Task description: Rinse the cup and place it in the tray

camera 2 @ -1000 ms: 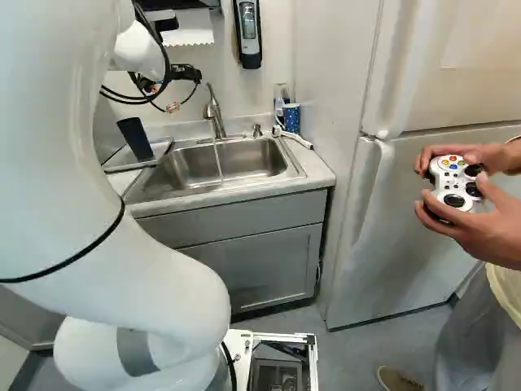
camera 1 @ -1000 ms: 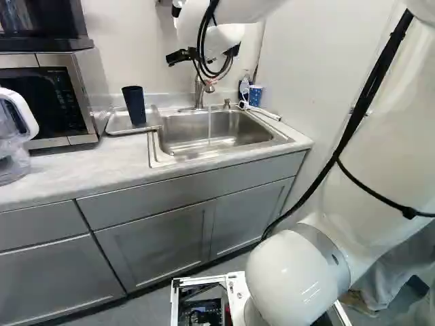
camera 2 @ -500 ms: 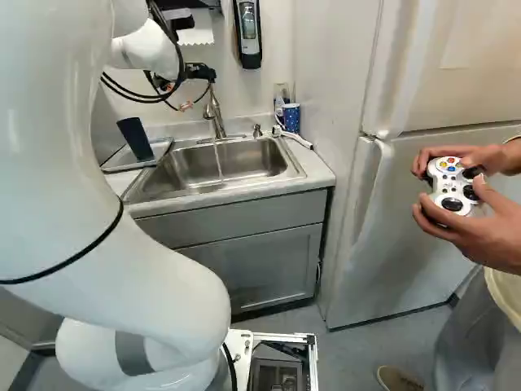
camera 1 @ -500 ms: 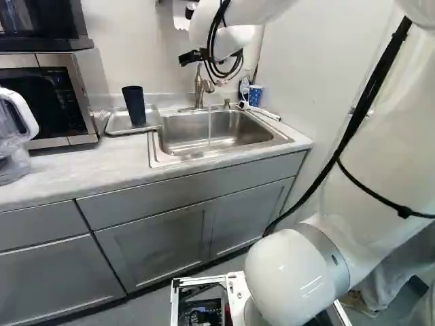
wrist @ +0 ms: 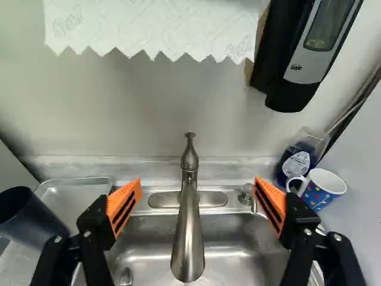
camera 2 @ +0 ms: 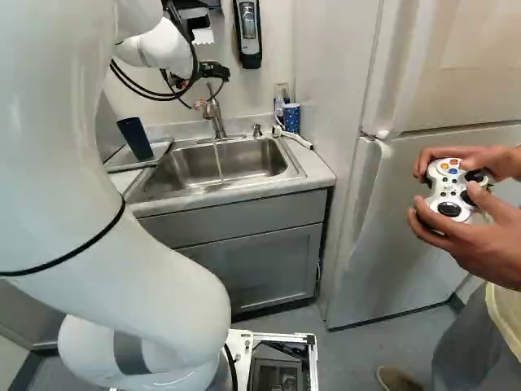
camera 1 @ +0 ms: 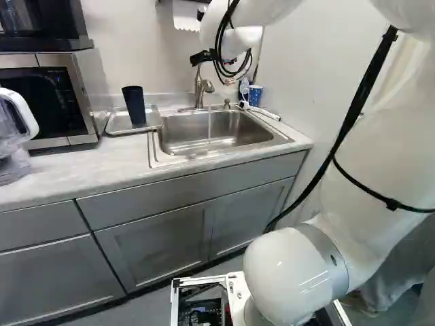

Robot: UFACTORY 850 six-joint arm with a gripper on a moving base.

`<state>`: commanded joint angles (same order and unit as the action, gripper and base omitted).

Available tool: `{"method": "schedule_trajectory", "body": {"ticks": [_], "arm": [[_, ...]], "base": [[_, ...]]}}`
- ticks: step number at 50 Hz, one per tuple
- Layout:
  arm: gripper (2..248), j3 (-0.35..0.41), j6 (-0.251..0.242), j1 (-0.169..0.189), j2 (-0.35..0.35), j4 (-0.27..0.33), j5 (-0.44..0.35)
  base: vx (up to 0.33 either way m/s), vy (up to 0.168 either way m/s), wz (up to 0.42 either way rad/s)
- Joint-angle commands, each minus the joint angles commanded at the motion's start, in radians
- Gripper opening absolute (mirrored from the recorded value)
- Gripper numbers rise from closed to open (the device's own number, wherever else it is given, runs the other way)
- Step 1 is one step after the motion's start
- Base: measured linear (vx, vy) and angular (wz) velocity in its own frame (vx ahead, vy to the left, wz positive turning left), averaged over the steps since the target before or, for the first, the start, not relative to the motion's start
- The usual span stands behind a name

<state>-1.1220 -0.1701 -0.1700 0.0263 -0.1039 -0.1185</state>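
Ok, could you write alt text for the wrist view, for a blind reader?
Open jaws with orange pads, holding nothing, point towards a metal faucet over a steel sink. A dark cup stands in a metal tray on one side; on the other are a dotted mug and a bottle. A paper towel and soap dispenser hang above.

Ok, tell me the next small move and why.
Probably ease the open tool toward the faucet handle to shut off the water, since the cup already stands in the tray while water runs into the sink.
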Motion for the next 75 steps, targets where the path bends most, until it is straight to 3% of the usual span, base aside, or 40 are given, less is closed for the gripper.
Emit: {"method": "schedule_trajectory", "body": {"ticks": [16,47,65,75], "arm": [[247,-0.068,0.0,0.001,-0.045,0.0,0.0],[247,-0.249,0.0,-0.049,-0.186,0.0,0.0],[247,-0.324,0.0,-0.086,-0.253,0.0,0.0],[247,-0.337,0.0,-0.086,-0.266,0.0,0.0]], "base": [[0.0,0.0,0.0],[0.0,0.0,0.0],[0.0,0.0,0.0],[0.0,0.0,0.0]]}}
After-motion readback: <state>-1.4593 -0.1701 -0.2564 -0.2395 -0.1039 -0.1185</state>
